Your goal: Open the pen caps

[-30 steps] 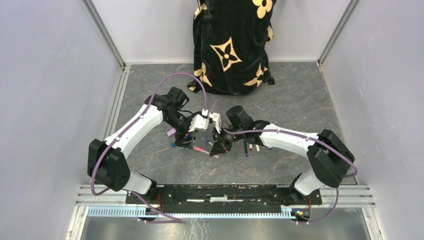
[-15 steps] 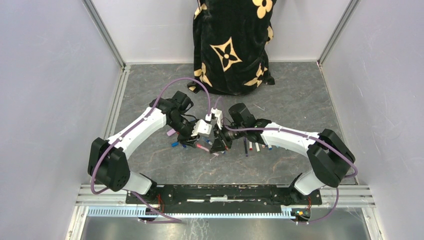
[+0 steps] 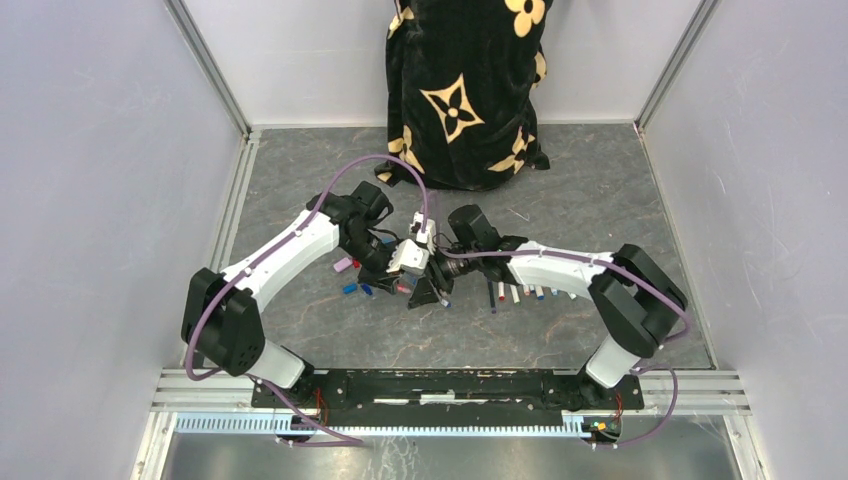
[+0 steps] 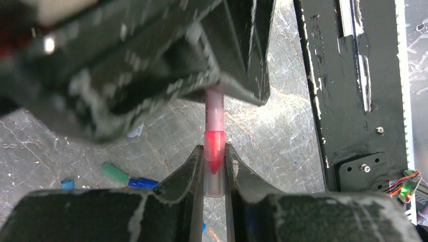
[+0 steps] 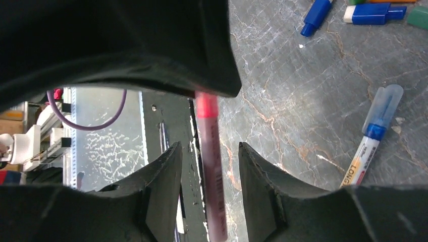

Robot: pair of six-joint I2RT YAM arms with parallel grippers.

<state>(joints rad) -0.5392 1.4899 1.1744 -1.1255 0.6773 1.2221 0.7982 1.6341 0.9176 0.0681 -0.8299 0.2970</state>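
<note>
left gripper: squeezes the clear pen cap on the pink pen | right gripper: jaws apart, one each side of the pink pen, not touching

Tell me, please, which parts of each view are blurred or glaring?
Left wrist view: the pink pen with its clear cap is fairly sharp, while the right claw close to the lens is blurred; glare streaks the grey marbled table. Right wrist view: the right claw is soft, the blue-capped white pen crisp. Top external view: even light, no blur.
</note>
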